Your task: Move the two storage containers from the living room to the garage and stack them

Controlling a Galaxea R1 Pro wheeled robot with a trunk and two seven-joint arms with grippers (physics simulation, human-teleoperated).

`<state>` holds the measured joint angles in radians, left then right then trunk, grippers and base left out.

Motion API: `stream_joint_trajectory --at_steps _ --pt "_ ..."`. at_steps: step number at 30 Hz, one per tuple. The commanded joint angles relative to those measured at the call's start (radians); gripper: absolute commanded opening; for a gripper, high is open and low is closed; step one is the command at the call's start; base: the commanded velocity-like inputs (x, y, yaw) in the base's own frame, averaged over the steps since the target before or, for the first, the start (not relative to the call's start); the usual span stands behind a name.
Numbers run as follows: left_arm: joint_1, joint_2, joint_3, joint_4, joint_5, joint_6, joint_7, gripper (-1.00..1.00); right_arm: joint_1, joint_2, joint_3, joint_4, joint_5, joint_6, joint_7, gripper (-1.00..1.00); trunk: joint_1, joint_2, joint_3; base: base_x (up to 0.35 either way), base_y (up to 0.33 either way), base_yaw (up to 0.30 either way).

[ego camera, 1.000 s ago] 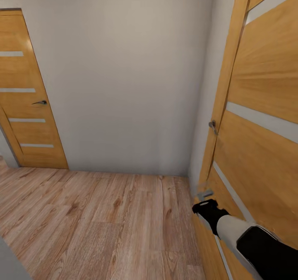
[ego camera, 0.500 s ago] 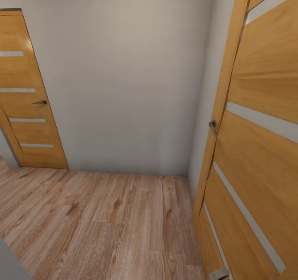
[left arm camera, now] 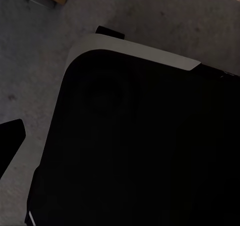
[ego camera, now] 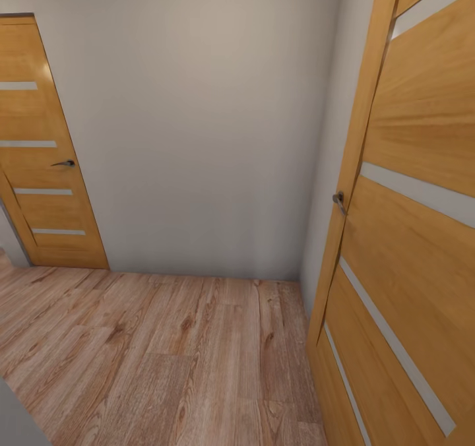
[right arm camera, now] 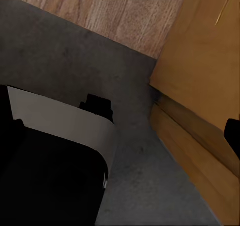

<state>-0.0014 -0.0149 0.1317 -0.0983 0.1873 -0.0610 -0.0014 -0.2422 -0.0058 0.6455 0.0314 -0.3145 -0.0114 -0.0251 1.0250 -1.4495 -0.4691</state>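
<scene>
Hazards, left to right:

- Closed door (ego camera: 46,149) with lever handle (ego camera: 64,163) at far left: no hazard judged, being well apart from the robot.
- Plain wall (ego camera: 198,136) straight ahead, across the plank floor (ego camera: 165,347): risk of driving the base into it if steered forward instead of turned.
- Open door (ego camera: 409,235) with its handle (ego camera: 339,201) close on the right: likely snag point for the right arm or base during any turn. Keep well off its edge.
- Concrete floor (right arm camera: 60,60) meeting the planks just beside the robot base (right arm camera: 45,181), with the door's lower edge close by (probably the garage threshold): possible scrape of base against door when rolling.

Pincer state:

- Left pincer's fingertip (left arm camera: 9,143): a single dark tip at the frame edge above grey floor. Opening cannot be told.
- Right pincer's fingertip (right arm camera: 233,132): likewise a single dark tip, near the door. Opening cannot be told.

Storage containers: position cannot be told from these views. Confirm where both are before travelling on, or risk a wasted trip.

Count:

- Doors: two.
- Handles: two.
- Floor surfaces: two.
- Walls ahead: one.
</scene>
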Motion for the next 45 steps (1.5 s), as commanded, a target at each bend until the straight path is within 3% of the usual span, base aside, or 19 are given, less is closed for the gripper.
stream_joint_trajectory --at_steps 1,8,15,23,45 --pt "0.0 0.0 0.007 0.0 0.001 -0.002 0.0 1.0 0.006 -0.004 0.008 0.002 -0.011 -0.019 -0.001 1.0 0.0 0.0 -0.001 0.0 0.0 0.0" --pt "0.0 0.0 0.008 -0.002 0.001 -0.003 0.0 1.0 0.049 -0.013 0.007 0.002 -0.017 -0.051 -0.001 1.0 0.0 0.0 -0.001 0.0 0.0 0.0" --pt "0.0 -0.003 0.008 -0.004 0.0 -0.003 0.0 1.0 0.098 -0.013 0.006 0.002 -0.018 -0.138 -0.001 1.0 0.0 0.0 -0.001 0.0 0.0 0.0" --pt "0.0 -0.001 0.007 -0.001 0.002 -0.002 0.0 1.0 0.099 -0.013 0.005 0.002 -0.02 -0.14 -0.001 1.0 0.0 0.0 -0.001 0.092 0.0 0.0" --pt "0.0 0.0 0.008 0.0 0.003 -0.002 0.0 1.0 0.1 -0.031 0.007 0.002 -0.011 -0.141 -0.001 1.0 0.0 0.0 -0.001 0.317 0.0 0.0"
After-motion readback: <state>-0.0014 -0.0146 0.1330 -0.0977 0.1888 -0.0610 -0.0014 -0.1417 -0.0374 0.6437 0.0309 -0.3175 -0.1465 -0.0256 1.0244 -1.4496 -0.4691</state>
